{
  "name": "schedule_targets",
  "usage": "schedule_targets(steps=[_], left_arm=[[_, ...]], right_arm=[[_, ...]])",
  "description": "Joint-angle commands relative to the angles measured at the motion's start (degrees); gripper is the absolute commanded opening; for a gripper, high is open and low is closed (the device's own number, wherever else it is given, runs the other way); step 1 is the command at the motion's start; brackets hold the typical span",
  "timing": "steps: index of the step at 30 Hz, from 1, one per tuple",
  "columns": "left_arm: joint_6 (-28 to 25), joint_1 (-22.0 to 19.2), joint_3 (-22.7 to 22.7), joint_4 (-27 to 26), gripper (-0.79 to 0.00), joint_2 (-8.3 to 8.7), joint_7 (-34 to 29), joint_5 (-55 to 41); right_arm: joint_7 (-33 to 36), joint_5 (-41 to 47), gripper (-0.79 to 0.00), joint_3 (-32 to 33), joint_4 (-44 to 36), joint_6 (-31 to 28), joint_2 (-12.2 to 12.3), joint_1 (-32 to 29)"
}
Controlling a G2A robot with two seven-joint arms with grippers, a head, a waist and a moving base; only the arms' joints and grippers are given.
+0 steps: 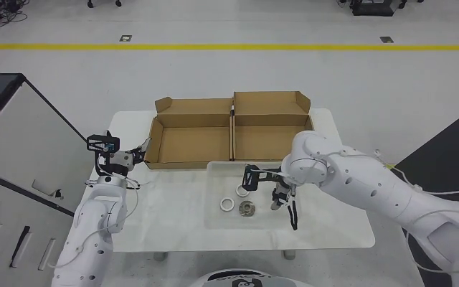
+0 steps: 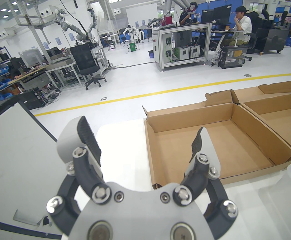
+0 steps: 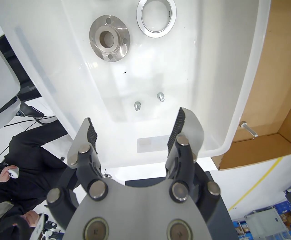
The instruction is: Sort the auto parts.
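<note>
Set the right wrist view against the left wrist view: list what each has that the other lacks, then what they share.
Right wrist view: the open right gripper over a white plastic tray holding a flanged metal hub, a silver metal ring and two small bolts; a long bolt lies in the right brown cardboard box.
Left wrist view: the open left gripper facing the left brown cardboard box, nothing visible inside.
Shared: probably the right brown cardboard box, at the left wrist view's edge, and the white table.
</note>
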Motion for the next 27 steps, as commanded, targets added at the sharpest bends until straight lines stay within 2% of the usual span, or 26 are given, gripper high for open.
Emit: schedule_targets(steps=[1, 9, 27], left_arm=[[0.00, 0.00, 0.00, 0.00, 0.000, 0.00, 0.00, 0.00], [0.00, 0.00, 0.00, 0.00, 0.000, 0.00, 0.00, 0.00], [0.00, 0.00, 0.00, 0.00, 0.000, 0.00, 0.00, 0.00]], right_arm=[[-0.25, 0.05, -0.379, -0.12, 0.80, -0.25, -0.10, -0.07], [-0.39, -0.23, -0.403, -1.06, 3.88, 0.11, -0.97, -0.42], [-1.81, -4.62, -0.403, -3.43, 10.06, 2.69, -4.21, -0.65]])
